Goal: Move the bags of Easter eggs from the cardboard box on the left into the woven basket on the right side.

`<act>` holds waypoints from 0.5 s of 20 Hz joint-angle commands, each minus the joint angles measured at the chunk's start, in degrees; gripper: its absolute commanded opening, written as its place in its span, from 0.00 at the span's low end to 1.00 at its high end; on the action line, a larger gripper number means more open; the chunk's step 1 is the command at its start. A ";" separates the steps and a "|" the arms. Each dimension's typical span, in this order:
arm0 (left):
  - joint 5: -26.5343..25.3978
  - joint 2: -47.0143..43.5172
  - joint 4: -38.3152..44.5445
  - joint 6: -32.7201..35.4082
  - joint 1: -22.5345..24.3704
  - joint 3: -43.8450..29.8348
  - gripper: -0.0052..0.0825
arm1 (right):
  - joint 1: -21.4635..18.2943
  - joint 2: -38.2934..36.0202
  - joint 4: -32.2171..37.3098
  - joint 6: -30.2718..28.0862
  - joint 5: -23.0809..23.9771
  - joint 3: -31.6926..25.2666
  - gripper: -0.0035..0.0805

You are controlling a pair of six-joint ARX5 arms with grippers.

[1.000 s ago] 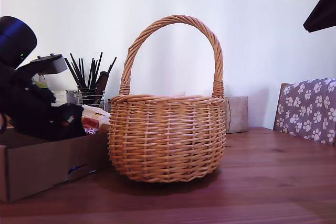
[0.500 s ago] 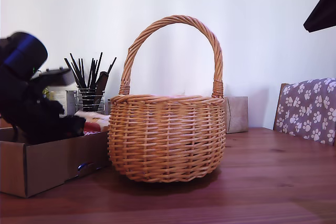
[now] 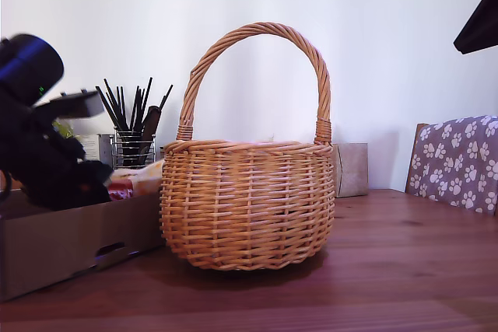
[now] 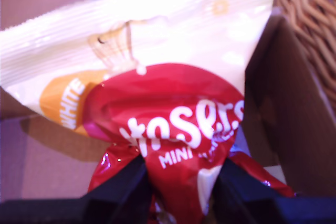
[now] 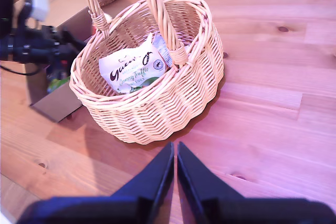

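- A red bag [image 4: 181, 145] of Easter eggs is sitting pinched between the fingers of my first claw [image 4: 181, 192], over the cardboard box [image 3: 54, 242] at the exterior view's left; beneath it a white bag [image 4: 131, 40] is lying in the box.
- Another white bag [image 5: 134, 66] is resting inside the woven basket [image 3: 247, 200], just beside the box.
- Both are standing on a brown wooden counter [image 3: 389, 270] before a white wall; a paw-print cushion [image 3: 457, 162] is showing at the exterior view's right.
- My second claw [image 5: 175, 182] is hovering above the counter near the basket, fingers together on nothing.
- Print is reading "WHITE" and "MINI".
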 commanded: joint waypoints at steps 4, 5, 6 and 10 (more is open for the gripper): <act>0.07 -11.61 -2.43 0.42 0.24 -0.72 0.28 | 0.24 -0.07 0.22 -0.37 -0.26 0.81 0.03; 0.07 -13.77 -3.23 0.44 0.24 -0.72 0.28 | 0.24 -0.07 0.22 -0.39 -0.26 0.81 0.03; 0.07 -15.65 -3.78 0.44 0.24 -0.70 0.28 | 0.24 -0.07 0.22 -0.39 -0.26 0.81 0.03; 0.15 -23.45 -8.90 0.09 0.22 -0.68 0.28 | 0.24 -0.07 0.24 -0.37 -0.26 0.81 0.03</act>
